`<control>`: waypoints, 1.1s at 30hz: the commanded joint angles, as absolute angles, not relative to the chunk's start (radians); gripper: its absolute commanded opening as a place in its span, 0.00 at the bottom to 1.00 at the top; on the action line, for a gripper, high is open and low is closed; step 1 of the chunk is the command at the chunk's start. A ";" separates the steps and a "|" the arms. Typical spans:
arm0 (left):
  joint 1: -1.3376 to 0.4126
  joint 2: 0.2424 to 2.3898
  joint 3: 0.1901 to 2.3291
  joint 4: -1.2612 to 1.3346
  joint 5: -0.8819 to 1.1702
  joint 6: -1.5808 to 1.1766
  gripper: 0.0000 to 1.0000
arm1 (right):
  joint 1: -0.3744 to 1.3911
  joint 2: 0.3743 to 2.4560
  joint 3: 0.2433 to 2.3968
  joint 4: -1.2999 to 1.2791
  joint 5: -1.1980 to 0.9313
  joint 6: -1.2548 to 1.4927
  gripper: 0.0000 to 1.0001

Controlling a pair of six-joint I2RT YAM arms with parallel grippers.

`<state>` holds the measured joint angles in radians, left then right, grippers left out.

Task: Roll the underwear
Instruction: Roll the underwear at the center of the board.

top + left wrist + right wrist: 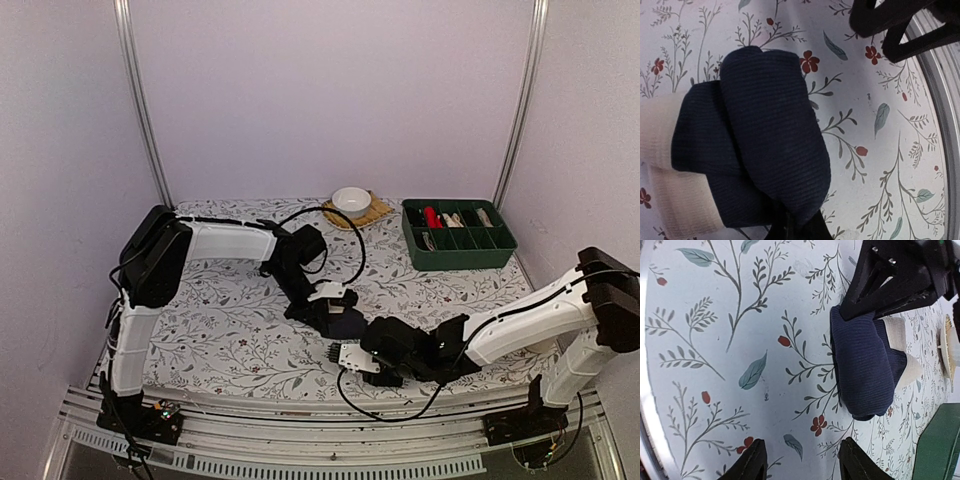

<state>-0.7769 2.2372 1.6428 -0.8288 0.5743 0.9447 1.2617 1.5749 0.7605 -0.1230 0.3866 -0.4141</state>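
left fingers point(860, 297) pinching rolled underwear point(865, 365), right fingers point(749, 462) apart nearby

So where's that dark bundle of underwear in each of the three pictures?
Top external: the underwear sits just below the picture's centre.
Left wrist: the underwear fills the centre and left.
Right wrist: the underwear lies right of centre.
Shared landmark: the floral tablecloth beneath it.
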 commanded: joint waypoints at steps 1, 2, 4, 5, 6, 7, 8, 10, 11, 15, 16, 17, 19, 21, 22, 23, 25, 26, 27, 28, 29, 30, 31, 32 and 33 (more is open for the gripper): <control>-0.752 2.347 1.652 -1.013 0.554 0.916 0.00 | 1.276 1.708 0.831 0.012 0.606 -0.548 0.53; -0.750 2.355 1.663 -1.021 0.555 0.915 0.00 | 1.276 1.740 0.851 0.023 0.626 -0.575 0.54; -0.746 2.368 1.680 -1.038 0.564 0.913 0.00 | 1.275 1.797 0.890 0.039 0.656 -0.609 0.55; -0.746 2.372 1.685 -1.041 0.561 0.908 0.00 | 1.277 1.823 0.901 0.051 0.667 -0.631 0.56; -0.745 2.374 1.690 -1.048 0.562 0.911 0.00 | 1.275 1.844 0.914 0.064 0.679 -0.644 0.56; -0.745 2.376 1.693 -1.049 0.561 0.911 0.00 | 1.275 1.868 0.925 0.080 0.697 -0.660 0.56; -0.745 2.377 1.695 -1.050 0.559 0.909 0.00 | 1.274 1.890 0.937 0.085 0.715 -0.677 0.57; -0.745 2.379 1.700 -1.052 0.558 0.907 0.00 | 1.267 1.931 0.961 0.080 0.732 -0.690 0.57; -0.745 2.380 1.704 -1.052 0.559 0.906 0.00 | 1.261 1.954 0.971 0.075 0.739 -0.690 0.57; -0.745 2.387 1.710 -1.057 0.563 0.906 0.00 | 1.241 1.998 0.993 0.063 0.751 -0.670 0.55; -0.745 2.389 1.711 -1.058 0.563 0.906 0.00 | 1.238 2.007 0.998 0.053 0.746 -0.667 0.52; -0.746 2.391 1.715 -1.061 0.563 0.907 0.00 | 1.236 2.015 1.004 0.048 0.745 -0.660 0.50; -0.745 2.394 1.718 -1.065 0.563 0.910 0.00 | 1.228 2.031 1.023 0.022 0.731 -0.650 0.43; -0.745 2.394 1.720 -1.066 0.561 0.910 0.00 | 1.220 2.047 1.043 -0.008 0.718 -0.636 0.34; -0.745 2.392 1.719 -1.065 0.559 0.910 0.00 | 1.218 2.051 1.049 -0.023 0.706 -0.626 0.29; -0.746 2.389 1.717 -1.065 0.557 0.912 0.00 | 1.213 2.053 1.053 -0.033 0.695 -0.621 0.26; -0.745 2.373 1.704 -1.047 0.551 0.914 0.00 | 1.204 2.053 1.064 -0.065 0.663 -0.604 0.20; -0.744 2.359 1.694 -1.041 0.549 0.918 0.00 | 1.200 2.051 1.069 -0.079 0.647 -0.588 0.18; -0.743 2.344 1.680 -1.023 0.548 0.922 0.03 | 1.194 2.045 1.071 -0.092 0.627 -0.575 0.15; -0.742 2.325 1.666 -1.005 0.546 0.922 0.10 | 1.190 2.036 1.069 -0.104 0.602 -0.568 0.14; -0.742 2.306 1.647 -0.991 0.545 0.924 0.19 | 1.184 2.026 1.068 -0.114 0.561 -0.556 0.13; -0.741 2.287 1.634 -0.979 0.545 0.927 0.26 | 1.177 2.015 1.065 -0.122 0.531 -0.549 0.12; -0.742 2.269 1.622 -0.967 0.543 0.929 0.35 | 1.172 2.001 1.063 -0.130 0.501 -0.541 0.12; -0.740 2.250 1.609 -0.953 0.542 0.930 0.42 | 1.166 1.992 1.064 -0.142 0.474 -0.532 0.12; -0.739 2.224 1.593 -0.941 0.539 0.934 0.45 | 1.161 1.987 1.067 -0.157 0.450 -0.525 0.11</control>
